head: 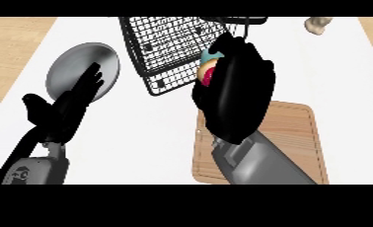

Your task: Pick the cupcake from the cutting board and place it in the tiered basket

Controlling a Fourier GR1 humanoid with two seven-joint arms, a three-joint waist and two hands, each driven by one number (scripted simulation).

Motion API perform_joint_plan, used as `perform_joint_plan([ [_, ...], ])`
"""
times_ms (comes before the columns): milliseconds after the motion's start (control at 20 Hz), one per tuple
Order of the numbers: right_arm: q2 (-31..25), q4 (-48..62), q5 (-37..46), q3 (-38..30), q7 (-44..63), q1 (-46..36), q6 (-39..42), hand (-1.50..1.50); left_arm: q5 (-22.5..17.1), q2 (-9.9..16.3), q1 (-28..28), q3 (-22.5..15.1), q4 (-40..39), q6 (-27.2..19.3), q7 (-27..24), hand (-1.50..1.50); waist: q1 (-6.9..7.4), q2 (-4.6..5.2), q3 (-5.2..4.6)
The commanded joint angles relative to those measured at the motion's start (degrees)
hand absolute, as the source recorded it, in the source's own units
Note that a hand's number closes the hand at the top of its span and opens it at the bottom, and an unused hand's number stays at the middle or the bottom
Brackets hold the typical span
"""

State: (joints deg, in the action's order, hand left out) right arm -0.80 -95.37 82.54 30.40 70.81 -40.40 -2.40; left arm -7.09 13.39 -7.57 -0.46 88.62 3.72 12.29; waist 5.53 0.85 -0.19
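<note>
Right hand (235,93) hung over the near edge of the tiered basket (171,43), fingers (227,48) curled round the cupcake (209,68); only a bit of pink, tan and pale blue showed at the hand's left side. Black wire basket lay on the white desk (146,137), tilted in view. Wooden cutting board (295,137) sat below and right of the basket, partly covered by the right grey forearm. Left hand (65,107) rested open at lower left, fingers up, overlapping a round grey plate (73,65). A small beige object (318,23) sat at top right, too cropped to identify.
</note>
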Motion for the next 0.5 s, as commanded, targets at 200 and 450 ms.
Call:
perform_joint_plan([
  [200,0.76,16.05,-7.17,-7.53,14.00,-12.09,-4.45,1.50,-0.50,0.45,-1.40,-0.09,-0.81,1.19,1.04,0.00,1.47,0.42,0.01],
  [450,0.76,25.11,-11.03,-10.38,12.82,-17.45,-7.38,1.50,0.05,-1.00,-1.49,-0.84,-0.85,0.25,0.67,0.00,1.70,0.53,0.02],
])
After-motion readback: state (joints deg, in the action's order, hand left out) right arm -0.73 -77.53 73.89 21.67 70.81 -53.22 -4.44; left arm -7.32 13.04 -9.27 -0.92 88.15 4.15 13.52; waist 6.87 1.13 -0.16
